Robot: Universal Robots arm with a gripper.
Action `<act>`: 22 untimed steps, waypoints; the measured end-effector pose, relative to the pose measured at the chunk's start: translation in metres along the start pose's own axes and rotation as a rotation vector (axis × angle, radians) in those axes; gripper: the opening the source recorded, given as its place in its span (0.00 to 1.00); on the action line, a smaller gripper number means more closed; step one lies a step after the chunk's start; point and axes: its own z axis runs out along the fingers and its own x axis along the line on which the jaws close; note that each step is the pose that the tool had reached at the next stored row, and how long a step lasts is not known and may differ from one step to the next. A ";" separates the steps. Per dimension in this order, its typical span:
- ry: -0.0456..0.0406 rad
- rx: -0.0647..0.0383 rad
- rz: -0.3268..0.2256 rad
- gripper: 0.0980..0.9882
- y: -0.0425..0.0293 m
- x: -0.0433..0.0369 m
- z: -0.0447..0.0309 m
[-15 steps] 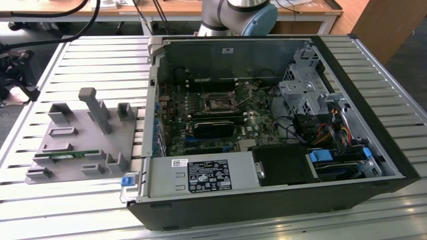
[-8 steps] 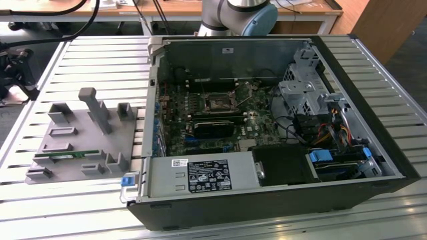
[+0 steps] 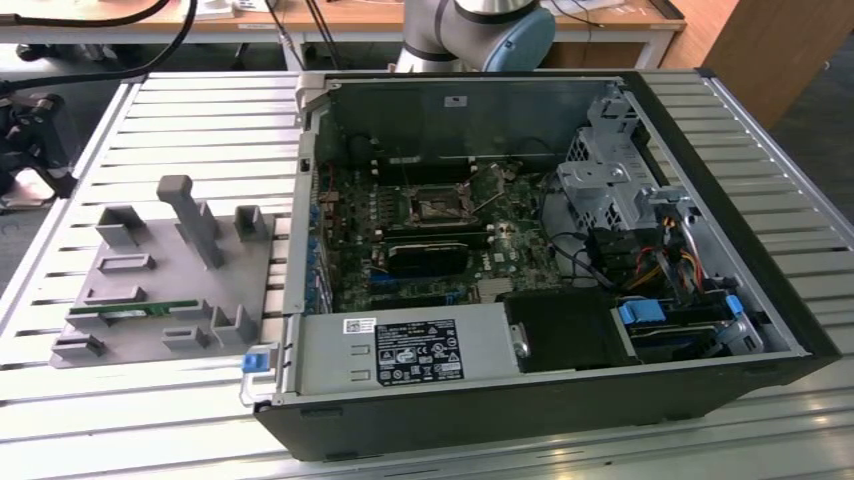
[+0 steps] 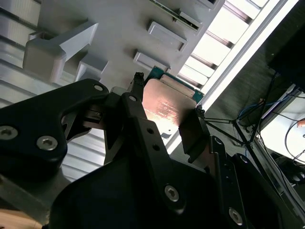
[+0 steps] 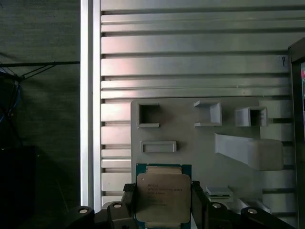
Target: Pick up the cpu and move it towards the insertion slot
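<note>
1. black end effector (image 5: 163,209) fingers (image 5: 198,202) sit closest to the lens in the first wrist view, one pressed against each of two opposite edges of the cpu (image 5: 163,194). judged closed on the cpu.
2. cpu: silvery face towards the camera, a green border showing along one edge, and it appears level. the second wrist view shows the same hold on the cpu (image 4: 167,109) from the other side.
3. the grey tray (image 5: 190,143) and slatted table (image 5: 190,47) lie behind the chip and look well apart from it. judged held clear of the tray.
4. insertion slot (image 3: 438,206): a dark square in a silver frame on the green board inside the open computer case (image 3: 781,270), in the exterior view. the tray (image 3: 154,285) lies outside the case, on the exterior view's left, well apart from the slot.
5. recommendation for the carry: keep the chip flat and the hold on its edges even. cross the case wall with clear height. keep away from the cables (image 3: 587,262) beside the board. square the chip to the silver frame.
</note>
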 end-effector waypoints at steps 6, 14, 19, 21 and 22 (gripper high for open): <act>0.0000 0.000 0.002 0.50 0.0003 0.0001 -0.0050; -0.0002 0.000 0.004 0.50 0.0007 0.0002 -0.0126; -0.0003 0.000 0.006 0.50 0.0011 0.0004 -0.0193; -0.0003 0.000 0.007 0.50 0.0012 0.0004 -0.0222; -0.0004 0.000 0.007 0.50 0.0013 0.0005 -0.0236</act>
